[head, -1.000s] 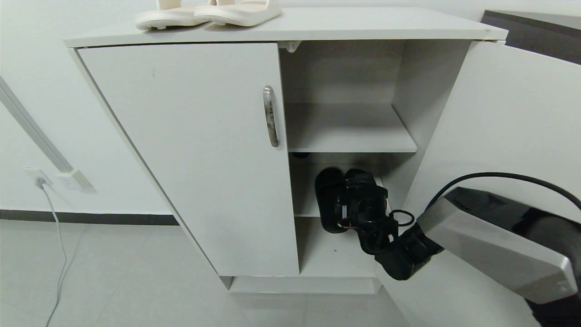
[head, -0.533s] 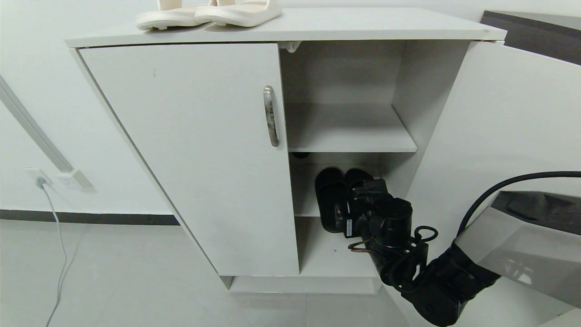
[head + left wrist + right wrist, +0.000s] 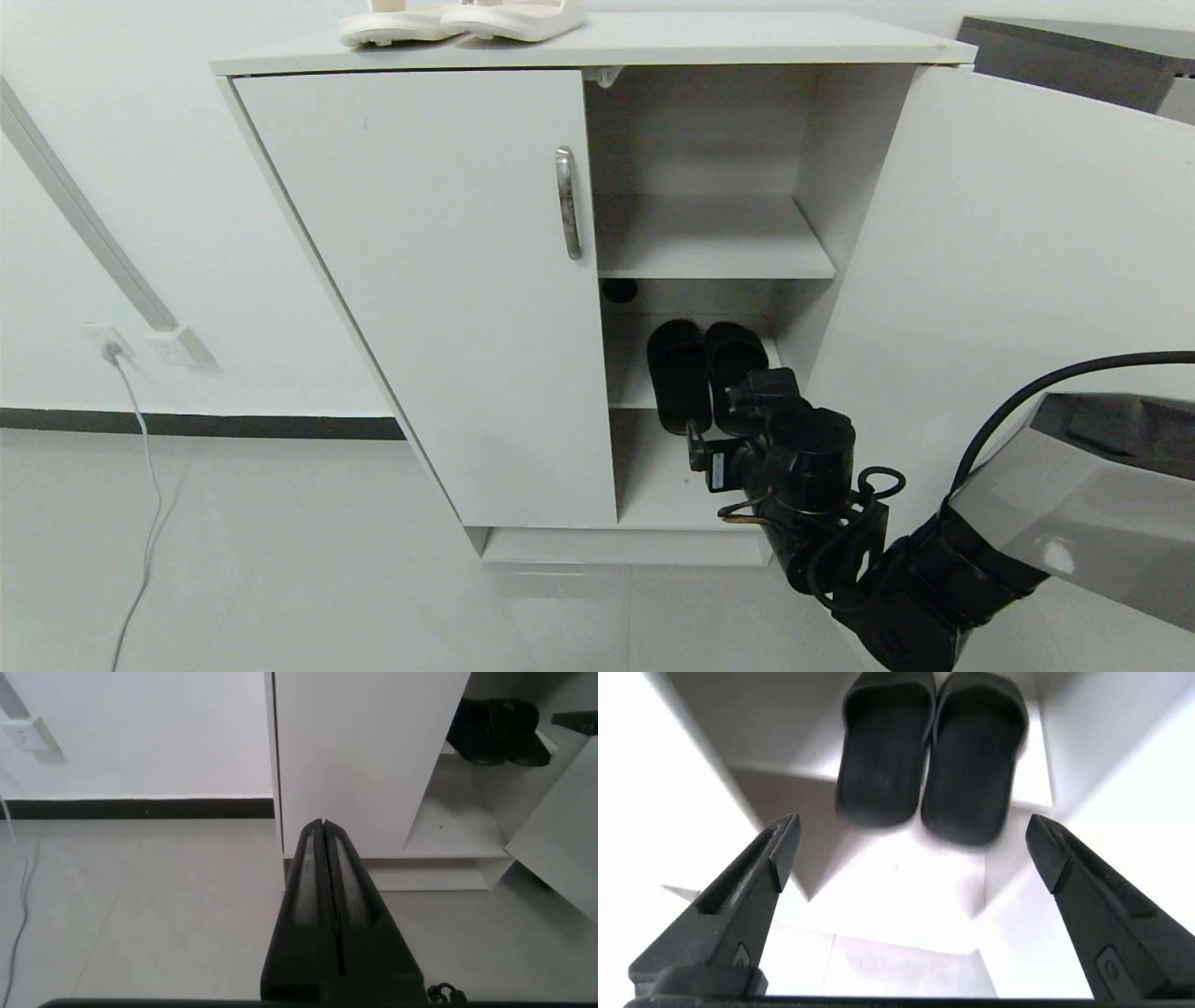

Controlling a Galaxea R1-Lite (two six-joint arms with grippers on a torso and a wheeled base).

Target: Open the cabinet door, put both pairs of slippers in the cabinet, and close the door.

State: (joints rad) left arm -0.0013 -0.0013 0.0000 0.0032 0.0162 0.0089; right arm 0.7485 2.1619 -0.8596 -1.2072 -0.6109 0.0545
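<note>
Black slippers [image 3: 700, 371] paired, long axes running into the cabinet [image 3: 420, 280] (near ends overhanging); right tool [image 3: 912, 829] spread, left tool [image 3: 322, 829] closed.

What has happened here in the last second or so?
The right gripper has drawn back, open, from the black slippers, which stay on the lower shelf. The head camera shifted too. The cream slippers remain on the cabinet top, the right door open, the left door shut.
</note>
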